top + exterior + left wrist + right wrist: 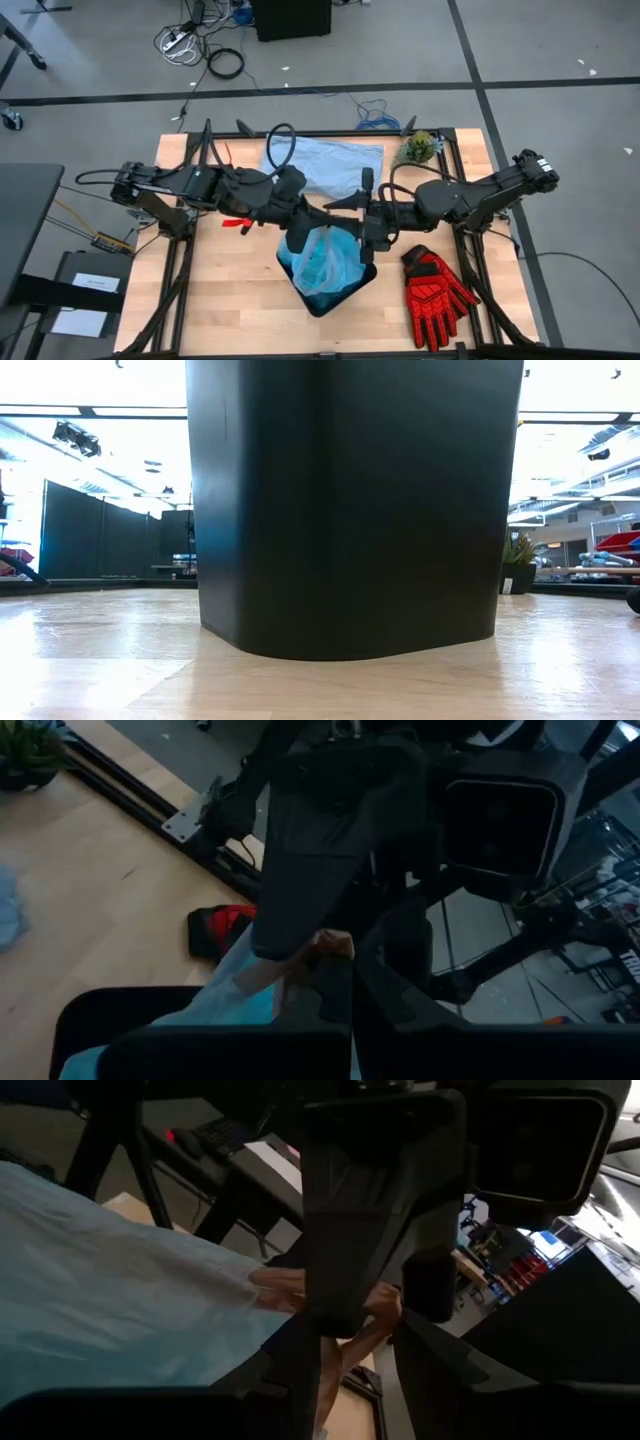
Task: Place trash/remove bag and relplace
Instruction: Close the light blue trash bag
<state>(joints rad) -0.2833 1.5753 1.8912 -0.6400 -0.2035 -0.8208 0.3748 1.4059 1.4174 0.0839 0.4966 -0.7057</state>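
The cyan-blue bag (pixel 325 262) stands up out of the black bin (pixel 322 305), which sits near the table's middle and fills the low view (pixel 350 510). The bag's top is gathered into a twisted neck between the two arms. My left gripper (pixel 305 222) and my right gripper (pixel 362 228) meet over the bin, tip to tip, the left shut on that neck, the right still part open. In each wrist view the other arm's gripper looms close. No paper wads show; the bag's inside is only a darker teal mass. My left gripper (pixel 330 1010) pinches the bag's gathered top (pixel 300 965), coming level from the table's left. The film (pixel 230 990) runs slanting down from the hold into the bin. The dark fingers hide the exact spot and the number of layers. My right gripper (pixel 330 1370) is part open at the twisted neck (pixel 335 1330) of the bag from the table's right, close against the left gripper. The film (pixel 110 1290) spreads away from the hold, drawn smooth. The bag's lower part stays in the bin.
A paler grey-blue bag (pixel 325 165) lies flat at the table's far side. A small green plant (pixel 418 148) stands at the far right corner. A red and black glove (pixel 435 290) lies to the right of the bin. Bare wood shows near left.
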